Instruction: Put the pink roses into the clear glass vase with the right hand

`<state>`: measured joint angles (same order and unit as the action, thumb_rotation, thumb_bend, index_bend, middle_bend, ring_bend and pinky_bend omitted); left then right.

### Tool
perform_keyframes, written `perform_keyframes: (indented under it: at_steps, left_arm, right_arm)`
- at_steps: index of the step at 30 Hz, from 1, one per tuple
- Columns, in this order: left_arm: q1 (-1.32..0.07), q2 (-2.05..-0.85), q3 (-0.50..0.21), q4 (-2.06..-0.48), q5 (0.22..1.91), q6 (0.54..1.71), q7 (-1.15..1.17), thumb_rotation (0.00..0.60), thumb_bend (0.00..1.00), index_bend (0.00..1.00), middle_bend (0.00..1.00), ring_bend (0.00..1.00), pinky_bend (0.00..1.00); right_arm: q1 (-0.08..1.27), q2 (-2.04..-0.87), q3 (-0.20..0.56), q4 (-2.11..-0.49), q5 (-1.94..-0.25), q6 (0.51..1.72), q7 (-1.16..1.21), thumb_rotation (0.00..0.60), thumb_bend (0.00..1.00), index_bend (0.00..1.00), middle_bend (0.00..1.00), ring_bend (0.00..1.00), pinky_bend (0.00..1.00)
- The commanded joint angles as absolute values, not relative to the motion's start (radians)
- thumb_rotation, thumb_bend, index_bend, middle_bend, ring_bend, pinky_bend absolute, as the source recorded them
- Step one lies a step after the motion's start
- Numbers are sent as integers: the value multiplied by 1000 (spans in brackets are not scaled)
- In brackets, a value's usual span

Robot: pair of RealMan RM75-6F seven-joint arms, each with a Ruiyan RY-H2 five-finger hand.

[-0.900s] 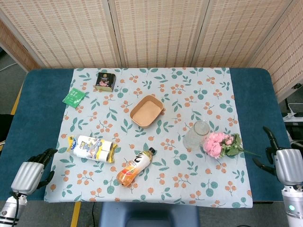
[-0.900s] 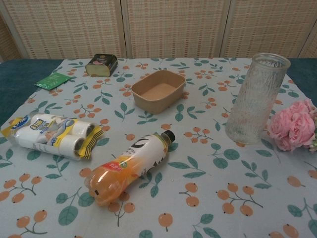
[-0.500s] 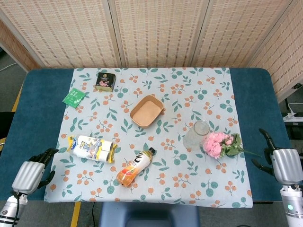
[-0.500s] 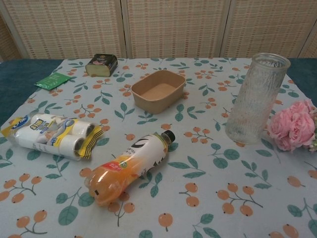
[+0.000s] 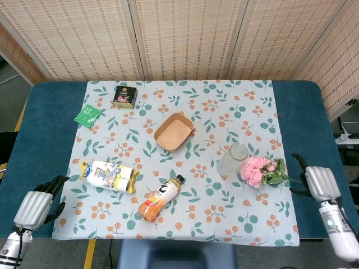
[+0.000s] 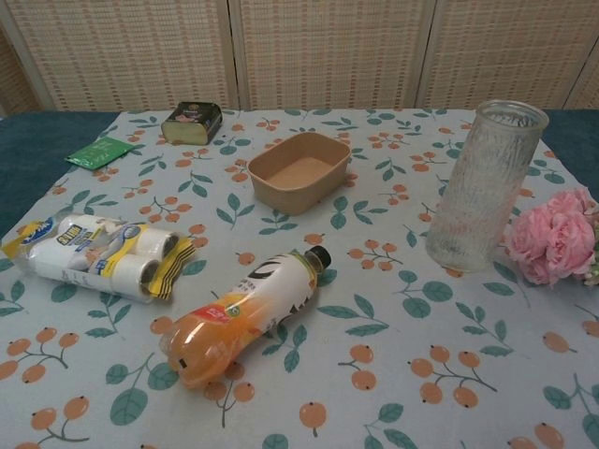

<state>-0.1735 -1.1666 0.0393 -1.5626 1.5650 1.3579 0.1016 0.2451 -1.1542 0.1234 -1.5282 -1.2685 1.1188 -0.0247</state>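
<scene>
Beside the clear glass vase (image 5: 232, 160), just right of it, the pink roses (image 5: 261, 171) lie flat on the cloth. My right hand (image 5: 314, 182) holds nothing, fingers apart, near the stem tips. Judged light and soft-headed; I take the stems, not blooms.

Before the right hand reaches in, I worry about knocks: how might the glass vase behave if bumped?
The clear glass vase stands tall and narrow, so it probably tips easily. Empty, it looks light; being glass, it is likely fragile. The pink roses lie close beside it.
</scene>
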Motion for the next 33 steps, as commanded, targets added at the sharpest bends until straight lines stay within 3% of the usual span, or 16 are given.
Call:
perform_keyframes:
  at_steps: [1,7,16,19,22,24,26,29,33]
  left_arm:
    - [-174,-1166,40,-1562,1566,1357,98,600,422,133,137,283,379]
    - [-174,-1165,41,-1563,1570,1360,97,600,422,132,137,283,379]
    - [-175,-1165,41,-1562,1570,1359,98,600,422,132,137,283,379]
    - [-175,-1165,41,-1563,1569,1359,99,600,421,133,136,284,379]
    - [-175,-1164,42,-1563,1571,1360,99,600,422,133,137,283,379]
    - [-174,-1164,42,-1563,1572,1361,99,600,421,132,137,283,379]
    - [-174,-1165,42,-1563,1572,1362,99,600,422,132,137,283,379]
    - [-175,-1165,42,-1563,1572,1361,100,600,422,133,137,284,379]
    - [-175,-1164,43,-1565,1572,1360,100,600,421,133,136,283,379]
  right_arm:
    - [338,-1229,163,-1416,-1141,956,16,600,7,153,872,962,972]
    - [385,-1252,149,-1349,-1165,776,200,600,0,229,872,972,979]
    - [405,-1324,126,-1242,-1219,744,282,600,0,272,876,978,983]
    - [400,-1371,128,-1188,-1238,784,301,600,0,347,903,996,999]
    - [388,-1424,132,-1129,-1263,852,323,600,13,516,941,1000,1000]
    - [381,-1446,133,-1101,-1283,893,336,600,68,649,962,1000,1000]
    - [373,-1460,135,-1088,-1305,938,359,600,191,774,977,1000,1000]
    - [358,-1455,134,-1101,-1338,1003,379,600,368,863,984,1000,1000]
    - [328,-1401,111,-1198,-1403,1094,397,600,469,894,985,1000,1000]
